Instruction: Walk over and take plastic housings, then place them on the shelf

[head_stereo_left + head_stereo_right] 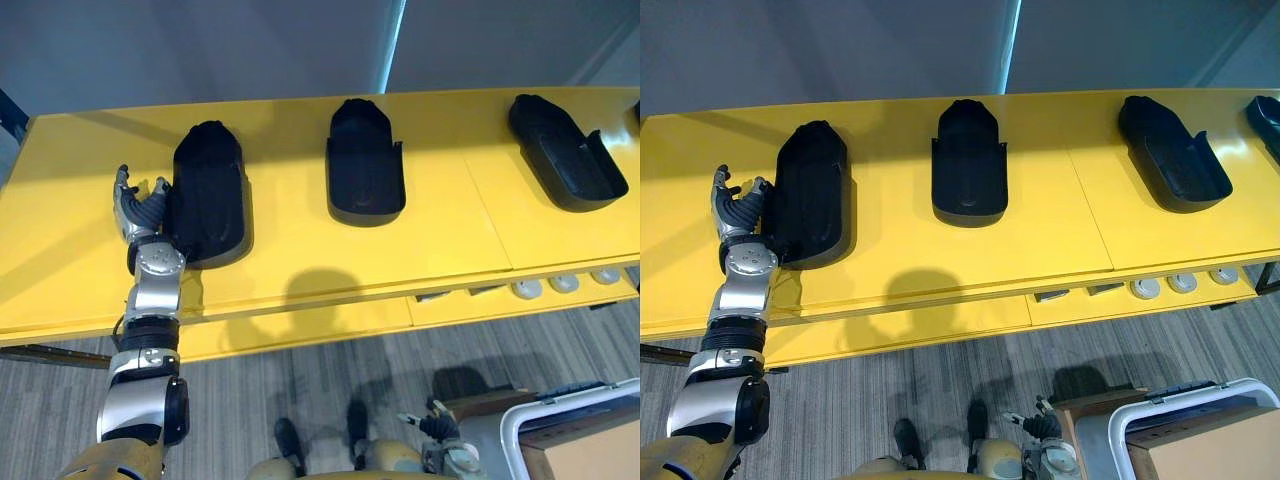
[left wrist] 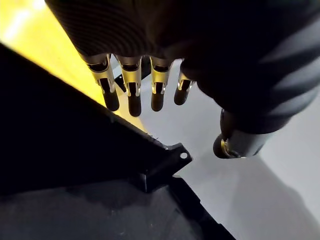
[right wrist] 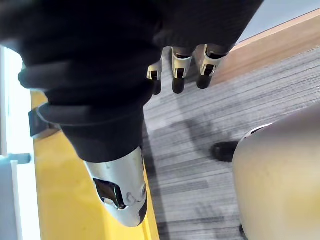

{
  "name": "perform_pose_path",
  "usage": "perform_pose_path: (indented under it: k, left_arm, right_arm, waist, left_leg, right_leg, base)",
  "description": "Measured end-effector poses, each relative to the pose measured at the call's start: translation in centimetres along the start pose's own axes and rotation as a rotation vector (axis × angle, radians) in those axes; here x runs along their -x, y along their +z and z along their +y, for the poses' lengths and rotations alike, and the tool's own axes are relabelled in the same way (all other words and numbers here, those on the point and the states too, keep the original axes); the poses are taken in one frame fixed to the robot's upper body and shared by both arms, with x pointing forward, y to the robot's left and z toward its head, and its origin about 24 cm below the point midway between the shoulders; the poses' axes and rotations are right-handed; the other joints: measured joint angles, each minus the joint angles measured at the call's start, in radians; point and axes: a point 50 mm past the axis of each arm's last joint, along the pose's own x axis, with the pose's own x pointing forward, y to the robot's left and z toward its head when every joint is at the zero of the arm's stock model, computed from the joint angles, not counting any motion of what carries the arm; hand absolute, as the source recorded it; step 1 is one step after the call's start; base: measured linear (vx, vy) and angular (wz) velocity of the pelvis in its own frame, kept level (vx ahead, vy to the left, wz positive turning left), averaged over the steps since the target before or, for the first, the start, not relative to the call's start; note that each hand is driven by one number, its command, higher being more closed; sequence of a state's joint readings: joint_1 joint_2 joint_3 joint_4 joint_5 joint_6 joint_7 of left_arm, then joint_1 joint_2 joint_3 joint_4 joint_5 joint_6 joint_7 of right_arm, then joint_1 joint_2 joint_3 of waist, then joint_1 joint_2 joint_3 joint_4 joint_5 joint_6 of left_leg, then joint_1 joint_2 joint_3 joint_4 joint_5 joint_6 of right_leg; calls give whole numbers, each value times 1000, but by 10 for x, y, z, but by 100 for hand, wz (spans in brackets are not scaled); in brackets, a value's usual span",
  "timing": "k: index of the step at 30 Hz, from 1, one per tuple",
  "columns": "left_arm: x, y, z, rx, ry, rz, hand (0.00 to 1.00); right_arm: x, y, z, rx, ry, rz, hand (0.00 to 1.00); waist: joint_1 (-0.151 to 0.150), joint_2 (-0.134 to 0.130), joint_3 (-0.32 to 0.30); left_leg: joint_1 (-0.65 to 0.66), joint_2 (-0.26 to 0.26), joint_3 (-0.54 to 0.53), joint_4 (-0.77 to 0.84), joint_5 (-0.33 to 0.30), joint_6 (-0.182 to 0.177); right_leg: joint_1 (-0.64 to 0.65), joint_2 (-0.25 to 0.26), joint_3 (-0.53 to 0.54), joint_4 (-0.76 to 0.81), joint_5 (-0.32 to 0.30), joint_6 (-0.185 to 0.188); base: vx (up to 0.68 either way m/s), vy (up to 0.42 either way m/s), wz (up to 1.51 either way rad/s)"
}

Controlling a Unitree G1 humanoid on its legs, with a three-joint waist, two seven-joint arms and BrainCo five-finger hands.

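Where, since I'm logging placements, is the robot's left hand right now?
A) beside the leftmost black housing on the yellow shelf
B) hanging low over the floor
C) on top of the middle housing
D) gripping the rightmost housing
A: the left hand is over the yellow shelf, right beside the left edge of the leftmost housing. Its fingers are straight, not curled round it.

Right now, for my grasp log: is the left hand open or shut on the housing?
Open: left hand, fingers straight, beside the leftmost housing.
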State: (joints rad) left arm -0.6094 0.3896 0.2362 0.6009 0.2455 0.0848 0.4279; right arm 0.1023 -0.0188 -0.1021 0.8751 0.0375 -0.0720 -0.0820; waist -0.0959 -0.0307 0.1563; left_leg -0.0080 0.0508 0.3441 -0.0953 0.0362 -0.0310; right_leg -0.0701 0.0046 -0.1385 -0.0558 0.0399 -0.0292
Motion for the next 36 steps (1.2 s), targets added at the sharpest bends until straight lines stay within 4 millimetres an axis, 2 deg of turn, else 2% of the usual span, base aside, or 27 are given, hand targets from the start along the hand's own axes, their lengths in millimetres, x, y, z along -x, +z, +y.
perform_pose_path:
  k: [5,10,12,13,14,16,18,19,21,26,28,32,36]
  left_arm:
    - [6,5,-5,34,22,-16,0]
    - [28,31,0,136,64,-153,0]
    - [52,50,1,222,70,-265,0]
    - [57,54,2,231,66,-294,0]
    - [73,61,2,257,53,-356,0]
    - [87,64,1,280,39,-390,0]
    - [114,59,0,285,4,-422,0]
    - [120,58,0,288,-5,-425,100]
    - [146,47,-4,285,-73,-412,100]
    - [185,10,-12,230,-246,-286,100]
    - [194,-1,-15,213,-297,-234,100]
    - [199,-15,-22,188,-341,-171,100]
    - [200,-29,-30,147,-378,-118,100]
  right_arm:
    - [0,2,0,0,0,-8,0]
    - [0,3,0,-1,0,-15,0]
    - [0,3,-1,0,-1,-14,0]
    - [0,2,-1,0,-2,-14,0]
    - [0,2,-1,0,-2,-15,0]
    - [0,1,-1,-1,-2,-12,0]
    - [0,0,-1,-9,-3,-9,0]
    - [0,-1,-1,-10,-3,-8,0]
    - [1,-3,-4,-8,-8,-4,0]
    - [2,-6,-4,-5,7,4,0]
    - [3,-6,-4,-5,7,4,0]
    - [3,-6,-5,-4,5,6,0]
    - [7,-14,-6,-4,3,22,0]
  waist:
    - [0,0,7]
    - [1,4,10]
    - [2,8,12]
    - [2,8,12]
    - [3,10,13]
    - [5,12,14]
    - [10,16,15]
    - [12,17,15]
    - [32,23,16]
    - [58,26,16]
    - [61,29,14]
    - [67,33,-2]
    - [81,32,-45]
  left_leg:
    - [8,0,-3,0,0,0]
    - [8,0,-11,0,1,1]
    - [8,1,-19,0,1,1]
    - [8,1,-22,0,1,1]
    - [9,1,-26,0,1,1]
    - [13,2,-28,0,1,1]
    - [24,4,-33,0,0,1]
    - [24,4,-34,0,-1,1]
    - [24,12,-35,0,-1,1]
    - [33,16,-37,-1,-6,-2]
    - [38,18,-36,-2,-7,-2]
    - [43,16,-31,-1,-4,-1]
    - [45,16,-22,0,-5,-2]
  right_leg:
    - [8,-1,-1,0,2,3]
    - [11,-2,-3,0,2,3]
    - [14,-2,5,0,2,3]
    - [15,-2,6,0,2,3]
    - [18,-4,13,1,2,3]
    - [23,-6,24,1,2,3]
    - [36,-6,34,1,2,3]
    - [37,-6,35,1,2,3]
    - [37,-6,41,1,2,4]
    - [44,-4,48,7,-9,20]
    - [46,-4,50,16,-17,29]
    - [46,-6,53,21,-23,38]
    - [47,-6,56,21,-24,41]
  base:
    - [-42,-3,1]
    - [1,-4,3]
    - [6,0,11]
    - [2,2,11]
    - [-2,9,9]
    - [-4,15,6]
    - [-18,7,7]
    - [-35,-5,5]
    - [-44,-17,2]
    - [-23,-14,2]
    - [0,0,0]
    - [13,0,-3]
    - [48,-3,-2]
